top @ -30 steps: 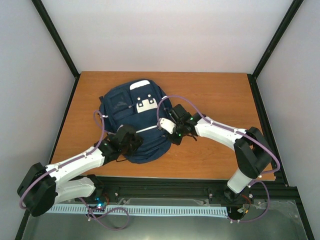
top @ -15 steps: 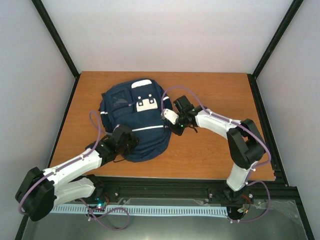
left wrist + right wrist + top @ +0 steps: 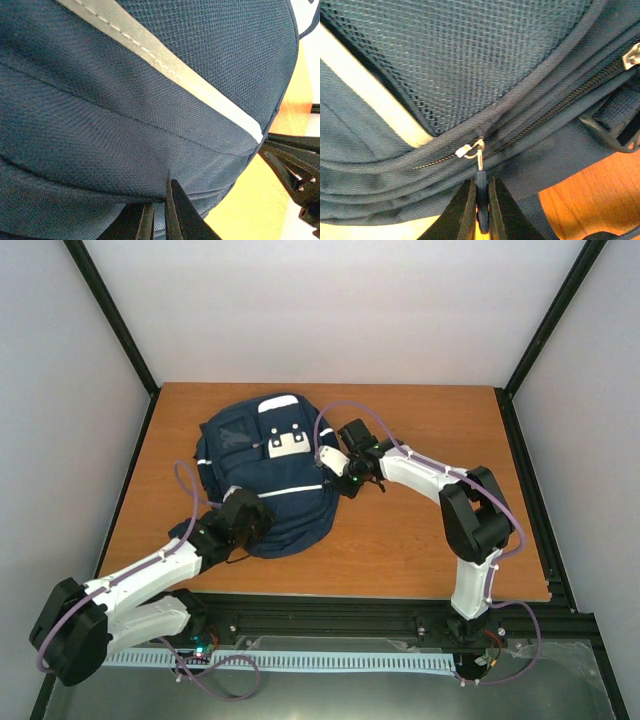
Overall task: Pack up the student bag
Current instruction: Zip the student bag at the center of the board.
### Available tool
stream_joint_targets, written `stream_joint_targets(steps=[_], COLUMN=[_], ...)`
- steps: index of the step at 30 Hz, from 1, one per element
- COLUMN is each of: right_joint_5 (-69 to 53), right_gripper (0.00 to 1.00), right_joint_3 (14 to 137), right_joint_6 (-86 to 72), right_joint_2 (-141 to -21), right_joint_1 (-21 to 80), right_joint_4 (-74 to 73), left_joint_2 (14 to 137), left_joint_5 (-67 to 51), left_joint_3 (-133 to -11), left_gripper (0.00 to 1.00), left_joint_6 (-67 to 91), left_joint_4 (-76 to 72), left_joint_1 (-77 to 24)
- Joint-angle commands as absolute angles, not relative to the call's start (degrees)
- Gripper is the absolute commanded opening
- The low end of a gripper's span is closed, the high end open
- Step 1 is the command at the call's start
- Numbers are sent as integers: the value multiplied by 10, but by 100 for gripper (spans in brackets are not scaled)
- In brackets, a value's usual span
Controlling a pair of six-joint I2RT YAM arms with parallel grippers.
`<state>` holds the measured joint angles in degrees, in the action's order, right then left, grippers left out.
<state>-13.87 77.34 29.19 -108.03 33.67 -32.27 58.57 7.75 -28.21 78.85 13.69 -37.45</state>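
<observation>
The student bag (image 3: 270, 490) lies flat on the left half of the wooden counter (image 3: 430, 540), its front panel with the pale patches facing up and its rounded end towards the arms; a thin white stripe (image 3: 175, 75) runs across the navy fabric. The left gripper (image 3: 248, 512) sits at the bag's near, rounded edge; in the left wrist view its fingers (image 3: 175, 210) are drawn together and pressed up into a seam fold of the cloth, though whether any fabric is actually pinched between them cannot be told. The right gripper (image 3: 345, 478) is at the bag's right side; in the right wrist view it is clenched on the dark zipper pull (image 3: 480, 192), which hangs from a small metal slider on a zip track running along the bag's side, just below a mesh pocket (image 3: 470, 60). A black strap buckle (image 3: 610, 125) shows to the right of that track, above bare counter.
</observation>
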Motion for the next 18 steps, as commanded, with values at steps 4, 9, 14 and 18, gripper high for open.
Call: stream_joint_targets(steps=[4, 9, 14, 18], right_joint_5=[-60, -65, -94, -69], right_gripper=[23, 47, 51, 67], right_joint_3=[795, 743, 712, 690], right_joint_6=[273, 265, 244, 201], right_joint_2=[-1050, -954, -839, -742], right_joint_1=[313, 292, 251, 208], right_joint_4=[-299, -310, -343, -323], left_joint_2=[576, 579, 599, 629], left_joint_5=[100, 126, 163, 219], left_joint_3=[-313, -413, -527, -617], left_gripper=[31, 67, 81, 89], left_joint_6=[704, 603, 503, 423], left_joint_4=[228, 335, 426, 485], left_joint_1=[-368, -368, -367, -365])
